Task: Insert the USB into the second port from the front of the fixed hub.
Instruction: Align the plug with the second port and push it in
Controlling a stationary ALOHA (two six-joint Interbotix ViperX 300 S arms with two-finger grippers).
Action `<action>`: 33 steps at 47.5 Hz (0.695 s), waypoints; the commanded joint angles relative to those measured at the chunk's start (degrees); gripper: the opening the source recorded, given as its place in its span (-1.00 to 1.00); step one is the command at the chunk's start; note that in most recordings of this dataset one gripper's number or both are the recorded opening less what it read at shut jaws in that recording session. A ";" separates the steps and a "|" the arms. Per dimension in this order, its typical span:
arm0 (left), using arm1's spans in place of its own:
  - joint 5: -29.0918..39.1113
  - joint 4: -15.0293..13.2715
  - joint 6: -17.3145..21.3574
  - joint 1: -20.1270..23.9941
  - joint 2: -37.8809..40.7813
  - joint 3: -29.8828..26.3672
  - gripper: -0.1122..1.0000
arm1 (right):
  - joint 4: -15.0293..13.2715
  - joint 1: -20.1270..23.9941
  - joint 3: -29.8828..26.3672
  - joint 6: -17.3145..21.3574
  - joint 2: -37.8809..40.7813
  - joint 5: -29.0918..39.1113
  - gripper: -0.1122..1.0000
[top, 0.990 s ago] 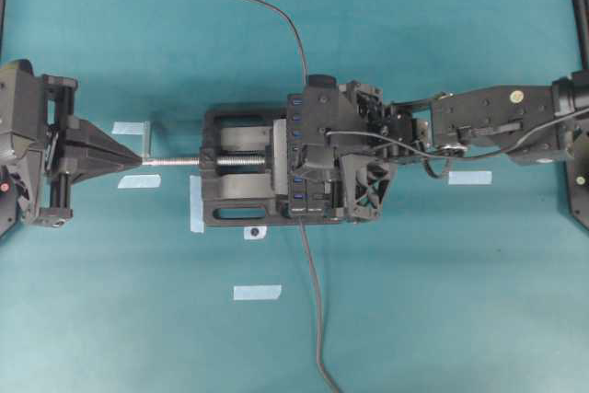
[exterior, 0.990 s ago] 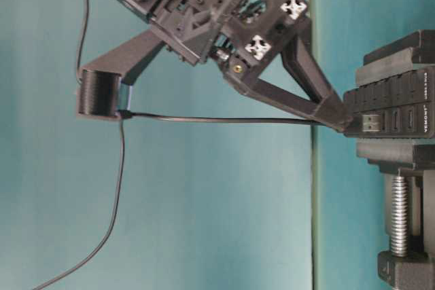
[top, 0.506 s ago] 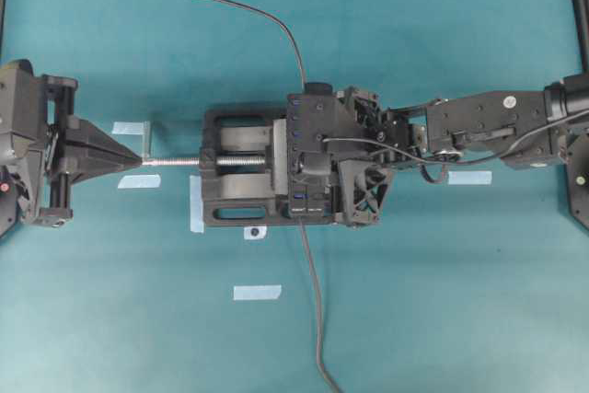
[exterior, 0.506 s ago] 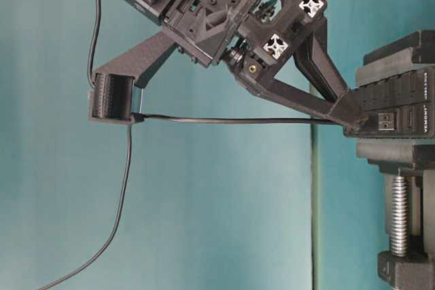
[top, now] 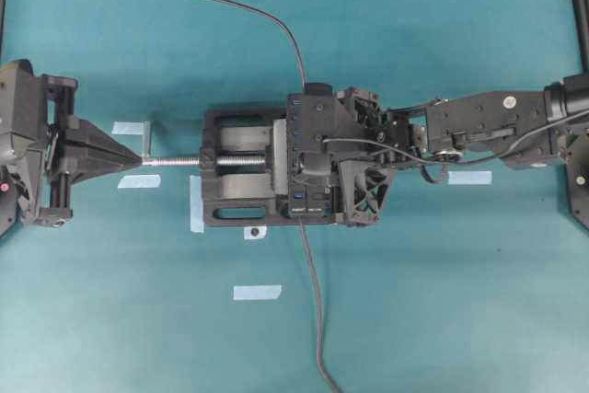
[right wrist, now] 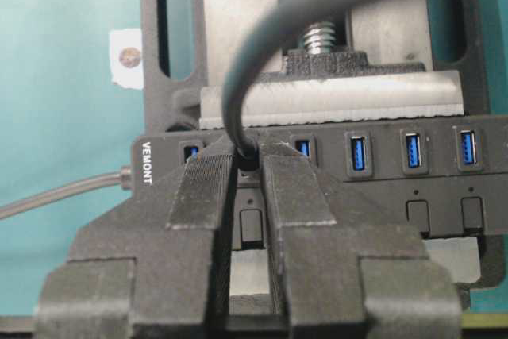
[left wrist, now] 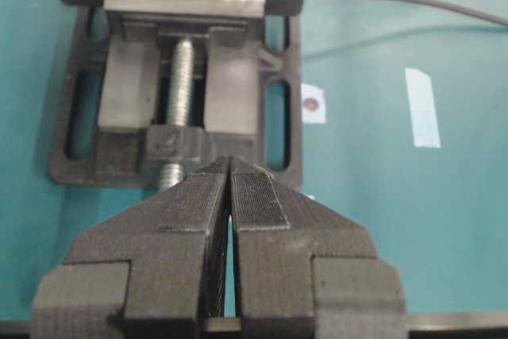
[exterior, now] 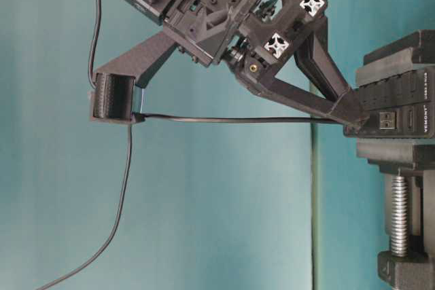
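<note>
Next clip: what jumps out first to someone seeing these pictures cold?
The right gripper, shut on the USB, holds it over the fixed hub at the second port from the white-lettered end. The hub sits clamped in a black vise at the middle of the teal table. Off to the left, the left gripper is shut and empty, pointing at the vise's silver screw.

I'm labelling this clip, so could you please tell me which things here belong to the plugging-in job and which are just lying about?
Part of the job:
- USB, pinched in the right gripper
- hub
- vise, clamping the hub

Just lying about:
- tape strips on the table
- left gripper, shut and holding nothing, parked by the vise screw
</note>
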 commanded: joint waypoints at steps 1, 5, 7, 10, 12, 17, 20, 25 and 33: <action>-0.35 0.09 -0.09 0.00 0.09 -0.79 -0.80 | 0.09 0.35 -0.62 0.53 -0.79 -0.18 -0.69; -0.26 0.09 -0.09 0.00 0.09 -0.88 -0.80 | 0.00 0.35 -0.62 0.53 -0.79 -0.18 -0.69; -0.26 0.09 -0.09 0.00 0.09 -0.88 -0.80 | 0.09 0.44 -0.62 0.53 -0.70 -0.18 -0.69; -0.35 0.09 0.00 0.00 0.09 -0.88 -0.80 | 0.09 0.44 -0.53 0.53 -0.62 -0.09 -0.69; -0.26 0.09 0.00 0.00 0.09 -0.88 -0.80 | 0.00 0.53 -0.53 0.53 -0.44 -0.18 -0.69; -0.26 0.09 0.00 0.00 0.09 -0.97 -0.80 | 0.09 0.62 -0.53 0.53 0.00 -0.18 -0.69; -0.35 0.09 0.00 0.00 0.09 -0.97 -0.80 | 0.09 0.62 -0.53 0.53 0.18 -0.18 -0.69; -0.26 0.09 -0.09 0.00 0.09 -0.97 -0.80 | 0.00 0.70 -0.53 0.53 0.44 -0.18 -0.69; -0.26 0.09 0.00 0.00 0.09 -0.97 -0.80 | 0.00 0.62 -0.53 0.62 0.53 -0.18 -0.69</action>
